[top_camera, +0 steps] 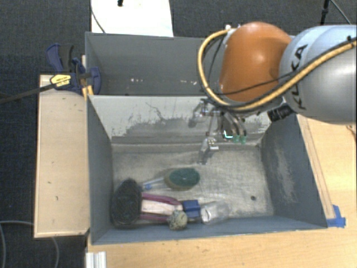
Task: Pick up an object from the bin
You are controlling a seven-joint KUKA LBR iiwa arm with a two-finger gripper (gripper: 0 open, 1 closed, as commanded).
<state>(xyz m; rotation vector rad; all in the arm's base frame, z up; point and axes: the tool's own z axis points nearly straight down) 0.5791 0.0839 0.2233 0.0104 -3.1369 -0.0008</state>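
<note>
Clutter hugs the lower left of the bin [281,169]. Nearest the gripper [209,147], just below it, lies a green round disc [183,177], probably light and stiff, best pinched across its rim. Whether the jaws stand open, I cannot tell.

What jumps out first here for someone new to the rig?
The arm's big orange cover at upper right, ringed by cables, draws the eye first, with the gripper hanging below it over the far half of the grey bin. Next comes the small heap by the near wall at lower left: a black brush, a dark green round pad and a blue-capped clear bottle.
</note>
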